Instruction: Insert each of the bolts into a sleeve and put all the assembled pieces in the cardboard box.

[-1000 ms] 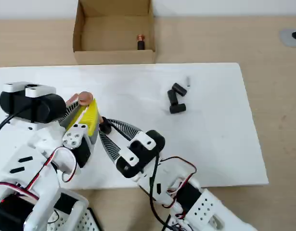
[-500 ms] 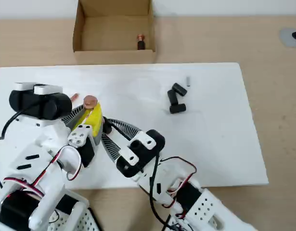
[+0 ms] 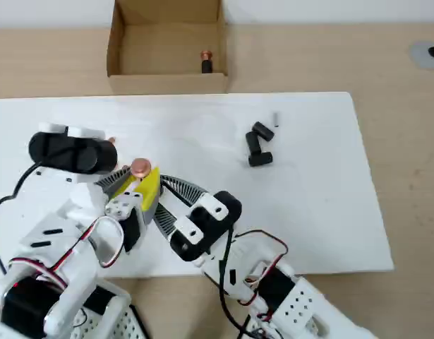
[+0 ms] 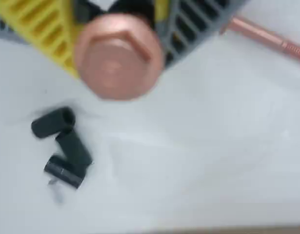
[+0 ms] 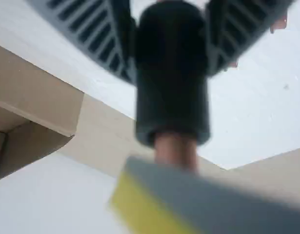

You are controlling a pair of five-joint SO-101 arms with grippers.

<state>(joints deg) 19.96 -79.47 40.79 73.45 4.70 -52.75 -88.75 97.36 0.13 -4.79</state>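
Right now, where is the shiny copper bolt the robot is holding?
The bolt sits in the left gripper above the white board's left side in the high view, its stem inside the black sleeve held by the right gripper.

A light brown wooden tabletop (image 3: 400, 78) carries a large flat white rectangular board (image 3: 322, 212). A round grey cable port (image 3: 427, 54) sits in the wood near its edge. A plain white wall (image 3: 308, 10) runs behind.

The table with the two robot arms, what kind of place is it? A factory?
Probably a small robotics lab or hobby bench, not a factory: the left arm and right arm have bare wires, and a white board lies on a wooden table beside a cardboard box.
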